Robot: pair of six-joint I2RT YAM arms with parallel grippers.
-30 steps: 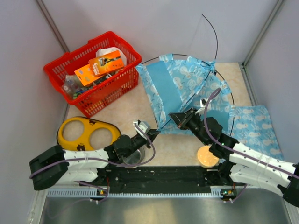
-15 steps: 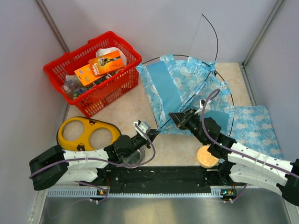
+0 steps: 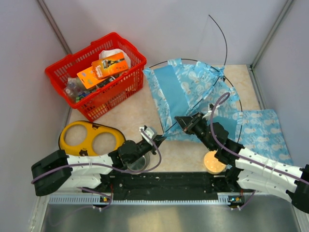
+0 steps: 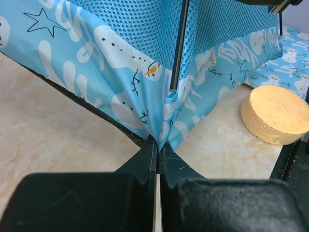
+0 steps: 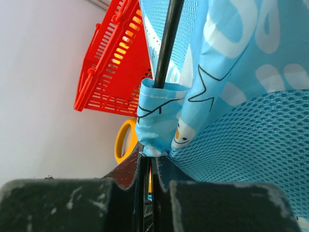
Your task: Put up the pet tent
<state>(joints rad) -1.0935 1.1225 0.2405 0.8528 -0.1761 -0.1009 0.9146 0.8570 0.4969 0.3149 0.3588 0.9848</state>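
Note:
The pet tent (image 3: 186, 92) is light-blue printed fabric with mesh panels, lying partly collapsed at centre back, thin dark poles (image 3: 219, 34) arching over it. My left gripper (image 3: 159, 138) is shut on the tent's near bottom corner (image 4: 161, 130); a dark pole end (image 4: 178, 53) sits just above it. My right gripper (image 3: 179, 119) is shut on a dark pole, just below the fabric pocket (image 5: 157, 118) it runs through. The two grippers are close together.
A red basket (image 3: 96, 72) full of items stands back left. A yellow two-ring object (image 3: 89, 138) lies near left. A round sponge (image 3: 214, 162) lies by the right arm. A flat blue printed mat (image 3: 263, 130) lies right. A metal cup (image 3: 137, 163) sits under the left arm.
The tent's fabric has shifted slightly and sits a little further right and nearer the front. Both grippers have moved slightly but keep their hold.

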